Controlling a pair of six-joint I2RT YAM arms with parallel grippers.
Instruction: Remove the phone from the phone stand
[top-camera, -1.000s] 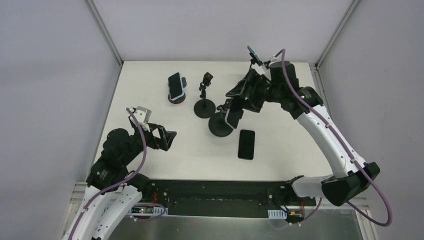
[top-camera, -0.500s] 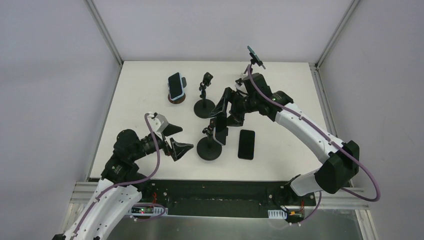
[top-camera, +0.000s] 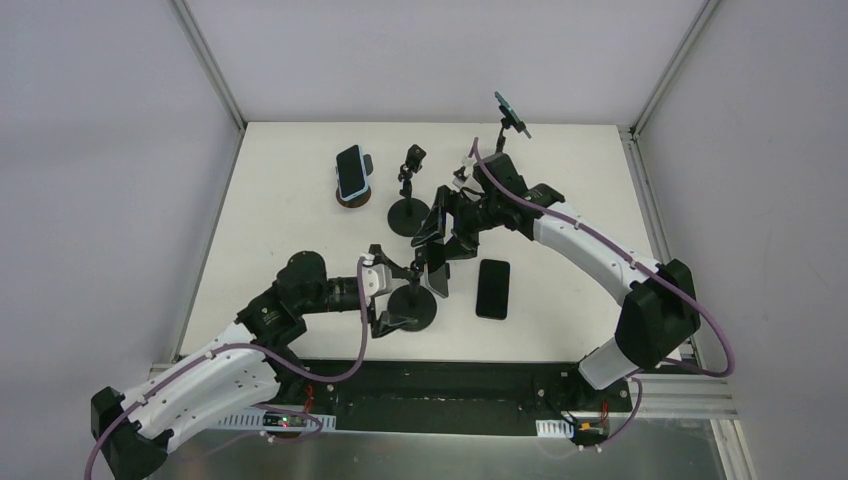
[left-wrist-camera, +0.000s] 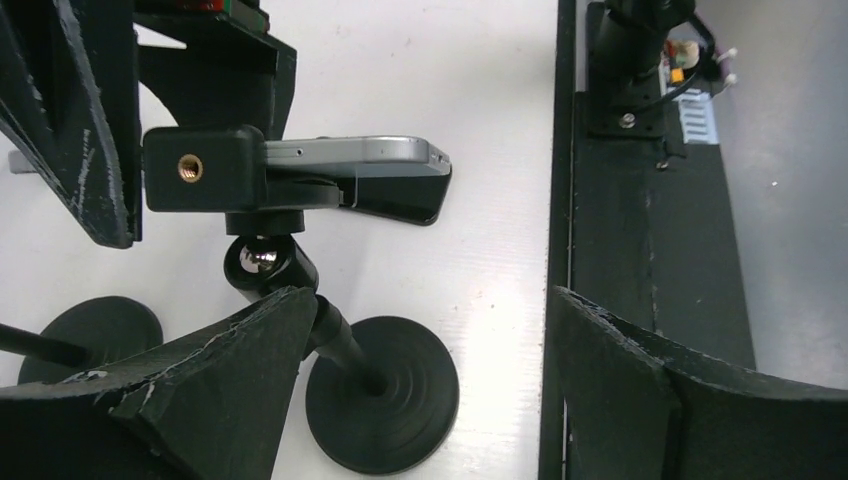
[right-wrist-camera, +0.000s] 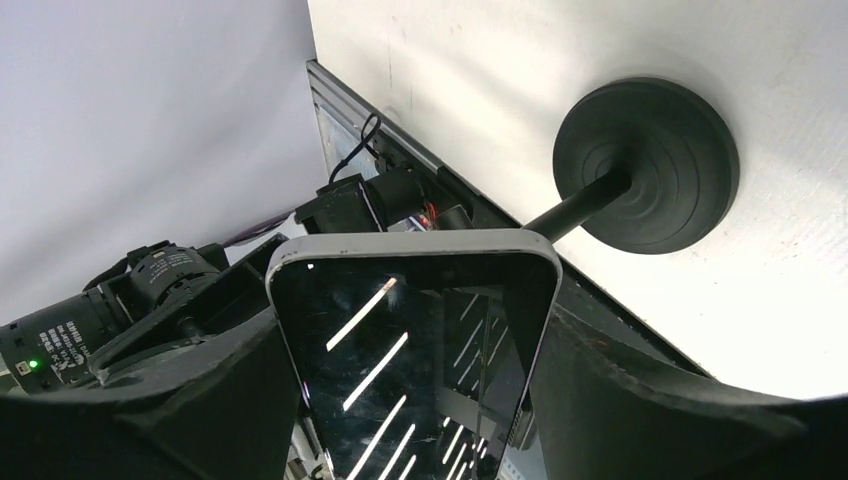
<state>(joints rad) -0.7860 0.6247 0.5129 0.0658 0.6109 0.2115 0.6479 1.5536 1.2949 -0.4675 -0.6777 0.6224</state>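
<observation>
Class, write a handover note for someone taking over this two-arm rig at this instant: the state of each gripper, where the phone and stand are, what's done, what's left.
Left gripper: open, well above the table, its fingers either side of the phone stand, not gripping.
Right gripper: shut on the phone, a finger on each long edge.
Phone: in the stand's clamp, above the table.
Done: both arms in position.
Left: probably brace the stand with the left gripper, pull the phone free with the right, set it down.
</observation>
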